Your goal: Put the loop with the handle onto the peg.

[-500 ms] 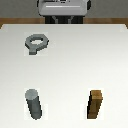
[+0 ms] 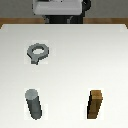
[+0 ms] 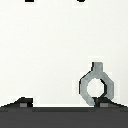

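The hand barely makes the picture: in the wrist view only two dark finger tips [image 3: 31, 1] poke in at the edge, set well apart with plain white counter [image 3: 45, 45] showing between them, so the hand is spread wide and carrying nothing. In the exterior view the hand's pale body shows at the top, in front of the robot's dark base [image 2: 59, 11] beyond the far edge of the counter. Out from there, the loop with the handle [image 2: 38, 52] lies flat on the counter, on the exterior view's left, round hole facing up, its stubby handle pointing toward the near side; nothing is touching it. The wrist view catches the same loop with its hole showing the white surface through it. Further toward the near edge, still on the exterior view's left, the peg [image 2: 34, 104] stands as a grey cylinder, well apart from the loop and bare on top. Across on the exterior view's right, roughly level with the peg, a brown wooden block [image 2: 95, 104] stands on end, well apart from both grey pieces.
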